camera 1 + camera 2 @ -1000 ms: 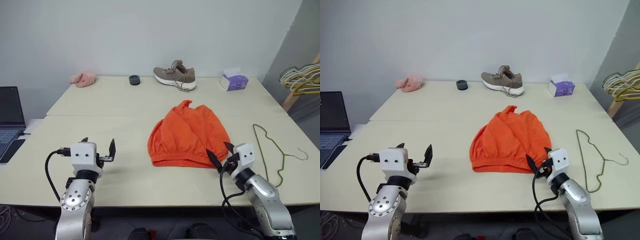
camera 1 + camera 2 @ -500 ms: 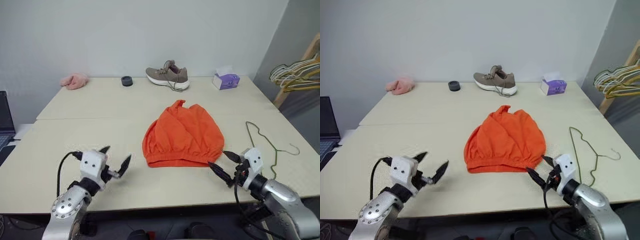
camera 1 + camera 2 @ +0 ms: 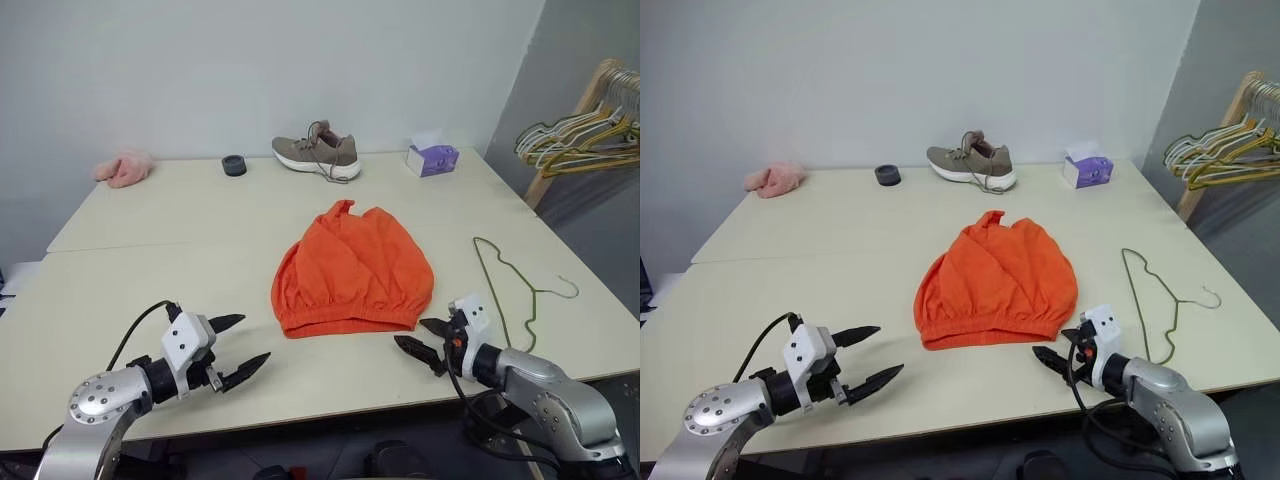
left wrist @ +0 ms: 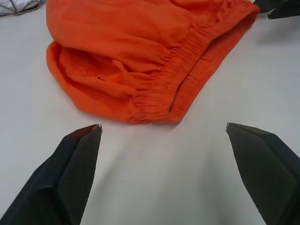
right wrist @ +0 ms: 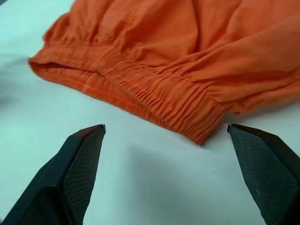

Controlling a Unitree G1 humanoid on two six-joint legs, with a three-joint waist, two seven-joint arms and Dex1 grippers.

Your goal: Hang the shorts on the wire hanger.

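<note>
I'm holding left gripper [image 3: 236,347] and right gripper [image 3: 417,336] released near the bench's [image 3: 150,250] front edge, flanking the shorts' [image 3: 352,270] waistband, grasping nothing.

soft cloth shorts [image 3: 352,268], thin wire hanger [image 3: 515,291], matt table [image 3: 150,260]

Bright, even indoor light

Soft shadows lie under the shorts [image 3: 352,268] and grippers; wrist views are sharp on the fabric, with black fingertips slightly soft.
</note>
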